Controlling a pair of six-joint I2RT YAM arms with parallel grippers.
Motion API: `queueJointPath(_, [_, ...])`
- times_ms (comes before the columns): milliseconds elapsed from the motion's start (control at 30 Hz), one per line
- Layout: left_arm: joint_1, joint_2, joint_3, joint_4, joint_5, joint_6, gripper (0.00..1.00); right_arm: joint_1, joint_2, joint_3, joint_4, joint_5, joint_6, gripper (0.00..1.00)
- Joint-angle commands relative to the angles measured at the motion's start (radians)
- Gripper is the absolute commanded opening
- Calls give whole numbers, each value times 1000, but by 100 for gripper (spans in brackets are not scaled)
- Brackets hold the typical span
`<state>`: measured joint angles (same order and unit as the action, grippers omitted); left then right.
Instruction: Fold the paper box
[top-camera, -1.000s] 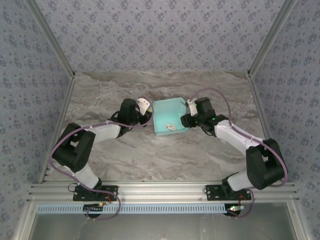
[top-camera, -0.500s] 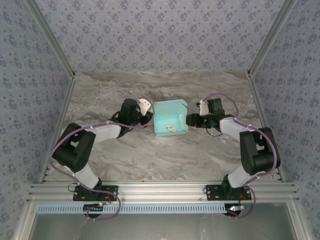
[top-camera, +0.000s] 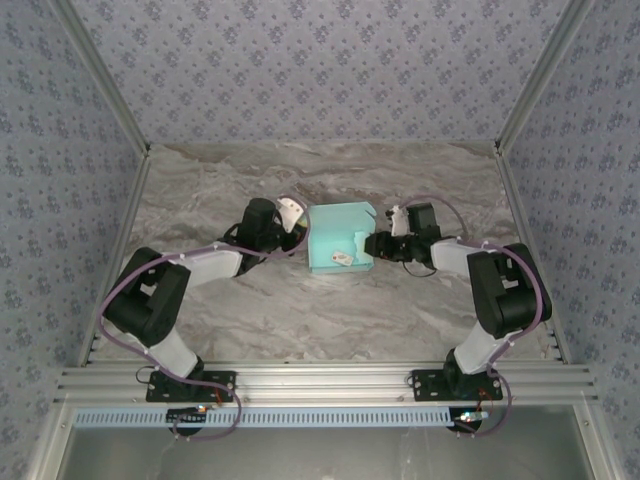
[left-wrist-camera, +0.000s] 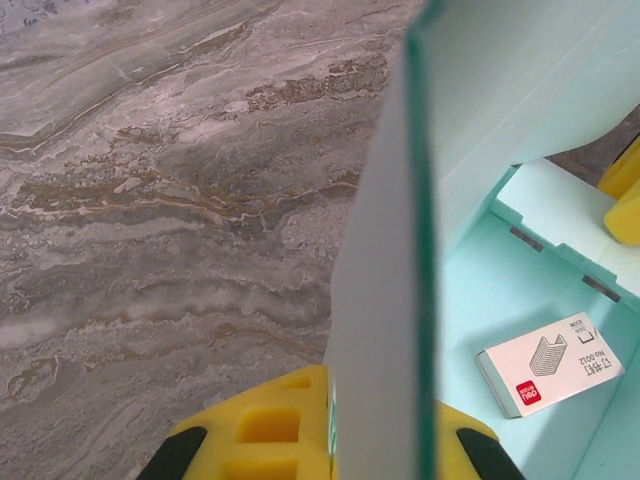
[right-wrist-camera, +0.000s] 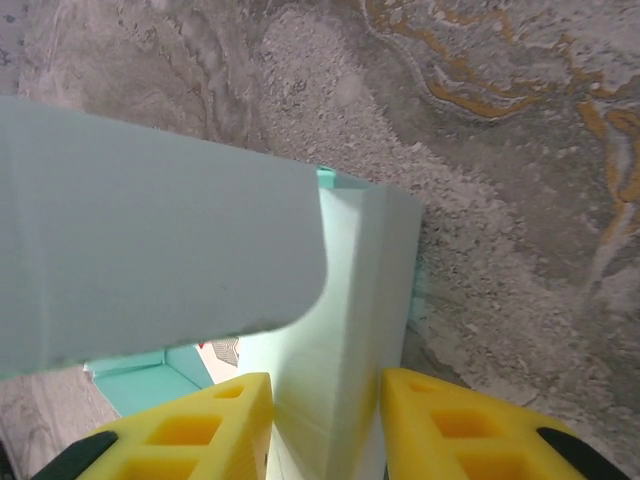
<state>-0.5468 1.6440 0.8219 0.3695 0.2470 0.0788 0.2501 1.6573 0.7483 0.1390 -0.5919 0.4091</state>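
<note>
Mid-frame on the counter (top-camera: 300, 310), the box (top-camera: 338, 238) sits between both arms: left hand (top-camera: 298, 238) clenched on its left wall, right hand (top-camera: 376, 243) straddling the right wall, grip I can't tell.

The left tool (left-wrist-camera: 375, 425) is clamped on a standing wall of the box (left-wrist-camera: 385, 270), one yellow finger (left-wrist-camera: 265, 435) outside the wall and one inside. The wall's thin edge runs up the middle of the view. Left of it lies bare marbled bench (left-wrist-camera: 160, 200). Right of it, a white pack (left-wrist-camera: 548, 363) with a red mark lies flat on the box floor. Two yellow pieces (left-wrist-camera: 626, 195) show at the right edge.
</note>
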Motion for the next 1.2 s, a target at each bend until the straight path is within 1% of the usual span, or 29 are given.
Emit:
queueJointPath(0, [-23,-30,9,-8,-7,-5,0,27,9,-9,-3,68,36,33])
queueJointPath(233, [-70,-42,13,-26,-107,-72,0,107,2,0,-75,261,85,25])
queueJointPath(333, [-88,-47,19,-48,-183,-115,0,160,-12,10,-128,394,94,22])
queueJointPath(400, [-95,-53,23,-62,-225,-155,0,199,-19,17,-161,489,103,22])
queueJointPath(533, [-96,-73,15,-77,-261,-204,0,271,-14,46,-240,666,107,21])
queueJointPath(600, [-96,-83,11,-87,-284,-217,0,299,2,62,-274,729,110,20])
queueJointPath(733, [-96,-105,1,-99,-302,-229,0,347,38,103,-338,847,115,18])
queueJointPath(933, [-96,-119,-9,-98,-298,-244,0,397,99,159,-447,1014,110,14])
queueJointPath(1167, [-97,-116,-7,-102,-300,-247,0,425,176,206,-536,1120,122,10])
